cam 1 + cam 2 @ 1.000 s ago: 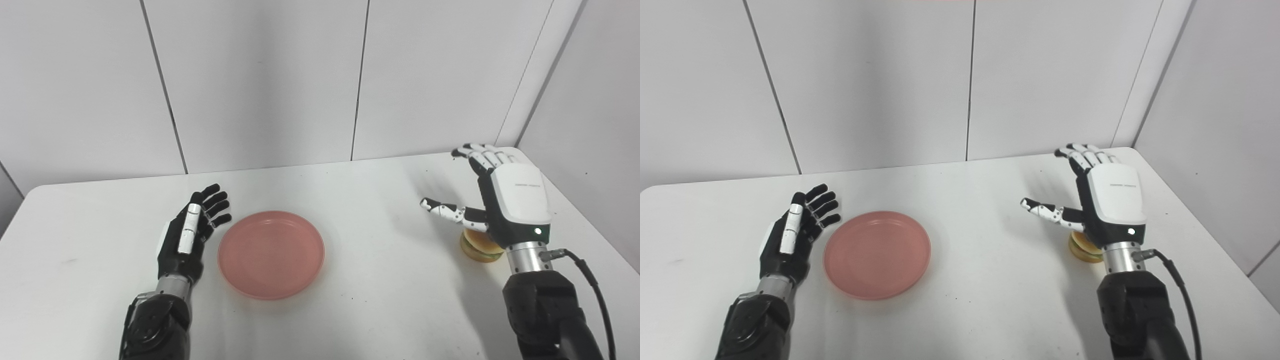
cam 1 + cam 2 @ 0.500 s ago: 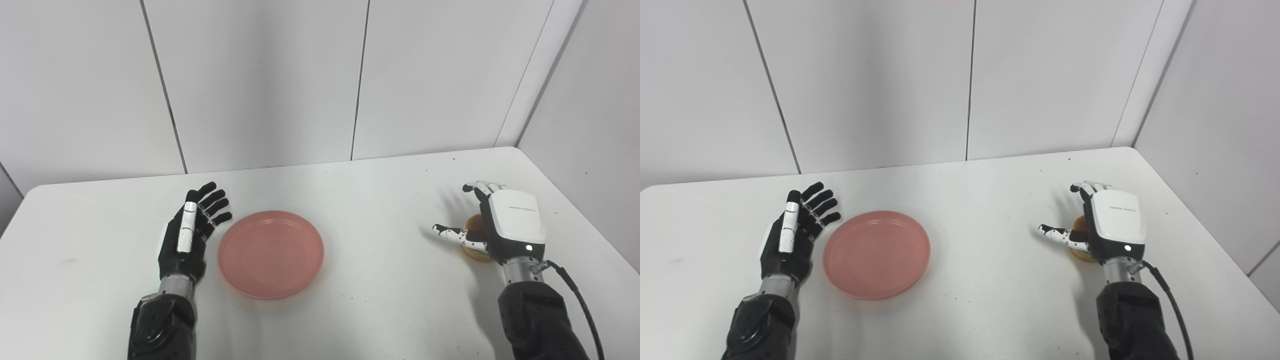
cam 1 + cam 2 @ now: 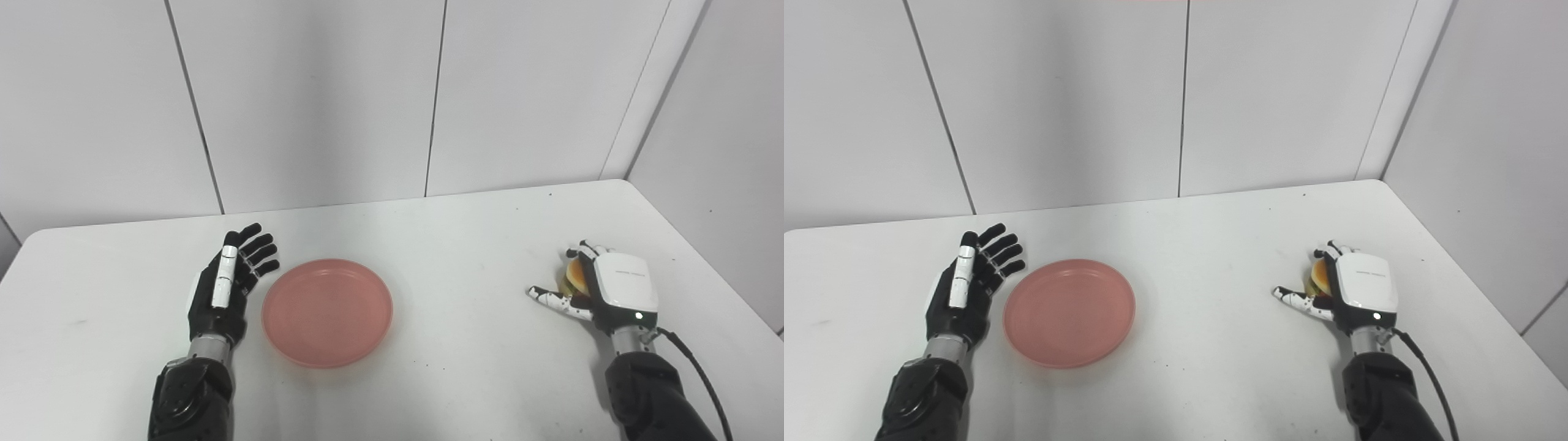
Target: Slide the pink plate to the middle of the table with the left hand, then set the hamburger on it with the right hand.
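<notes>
The pink plate (image 3: 327, 312) lies flat on the white table, a little left of the middle. My left hand (image 3: 226, 288) is open, fingers spread, resting just left of the plate and not touching it. The hamburger (image 3: 574, 277) sits at the right side of the table. My right hand (image 3: 615, 285) is low around it. Its fingers (image 3: 582, 250) curl over the burger's far side, and the thumb (image 3: 551, 299) still sticks out to the left, apart from the bun. The palm hides most of the burger.
The white table (image 3: 459, 245) has grey wall panels behind it and on the right. Its right edge (image 3: 704, 257) runs close past my right hand. A black cable (image 3: 698, 373) trails from the right wrist.
My right hand has come down from above the hamburger to table level and curled its fingers around it. My left hand has barely moved. The view has shifted slightly.
</notes>
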Available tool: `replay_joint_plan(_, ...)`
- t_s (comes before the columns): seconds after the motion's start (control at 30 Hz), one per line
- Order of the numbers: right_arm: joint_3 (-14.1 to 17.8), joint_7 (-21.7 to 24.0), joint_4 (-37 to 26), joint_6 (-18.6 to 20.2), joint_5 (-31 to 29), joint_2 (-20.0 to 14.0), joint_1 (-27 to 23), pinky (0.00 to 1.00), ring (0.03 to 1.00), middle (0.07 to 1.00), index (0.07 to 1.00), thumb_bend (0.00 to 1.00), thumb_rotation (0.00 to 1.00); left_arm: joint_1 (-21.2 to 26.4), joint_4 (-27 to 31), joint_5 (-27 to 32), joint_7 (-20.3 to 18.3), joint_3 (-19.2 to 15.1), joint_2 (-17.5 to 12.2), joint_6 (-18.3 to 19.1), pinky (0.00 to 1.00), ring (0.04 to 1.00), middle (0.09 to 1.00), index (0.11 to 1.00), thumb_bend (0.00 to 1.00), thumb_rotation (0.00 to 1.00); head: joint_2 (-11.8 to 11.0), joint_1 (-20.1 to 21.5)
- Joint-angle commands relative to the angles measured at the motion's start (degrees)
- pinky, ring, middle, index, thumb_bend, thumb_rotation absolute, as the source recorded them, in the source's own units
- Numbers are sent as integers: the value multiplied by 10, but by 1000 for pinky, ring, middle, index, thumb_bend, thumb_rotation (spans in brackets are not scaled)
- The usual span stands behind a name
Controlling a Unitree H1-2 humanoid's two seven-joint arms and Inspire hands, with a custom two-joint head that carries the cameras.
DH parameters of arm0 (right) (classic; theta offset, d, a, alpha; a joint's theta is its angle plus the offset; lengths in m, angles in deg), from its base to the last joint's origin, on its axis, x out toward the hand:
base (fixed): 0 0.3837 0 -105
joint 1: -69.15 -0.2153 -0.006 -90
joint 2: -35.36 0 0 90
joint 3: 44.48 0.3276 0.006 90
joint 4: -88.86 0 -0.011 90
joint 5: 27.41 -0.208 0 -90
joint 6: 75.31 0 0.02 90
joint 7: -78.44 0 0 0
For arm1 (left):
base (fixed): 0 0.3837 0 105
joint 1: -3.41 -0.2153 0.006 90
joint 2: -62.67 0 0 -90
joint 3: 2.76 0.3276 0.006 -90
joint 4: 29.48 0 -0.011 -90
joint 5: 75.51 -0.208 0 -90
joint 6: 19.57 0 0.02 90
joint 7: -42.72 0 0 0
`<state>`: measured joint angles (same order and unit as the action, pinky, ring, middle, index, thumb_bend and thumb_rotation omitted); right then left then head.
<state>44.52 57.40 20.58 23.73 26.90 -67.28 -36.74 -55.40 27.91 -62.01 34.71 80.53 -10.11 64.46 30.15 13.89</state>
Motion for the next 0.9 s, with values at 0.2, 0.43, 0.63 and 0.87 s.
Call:
replay_joint_plan(0.2,-24,-89,64,-79,-50,-26,-20,372,413,490,513,676,738,16,17,-2,3,3,-3,9,654,730,717,692,773,714,3,-4)
replay_joint_plan(0.43,-28,-109,51,-110,-73,-37,-18,195,243,324,364,596,439,13,27,-5,10,6,1,23,634,703,705,691,773,705,8,-8)
replay_joint_plan(0.63,-26,-95,22,-122,-95,-45,-15,197,241,314,469,509,164,13,26,-6,10,8,2,22,632,696,704,693,776,713,10,-11)
replay_joint_plan(0.87,-25,-52,-70,-109,-96,-54,-18,190,243,330,471,508,168,13,26,-5,12,8,7,21,622,686,700,689,776,707,13,-20)
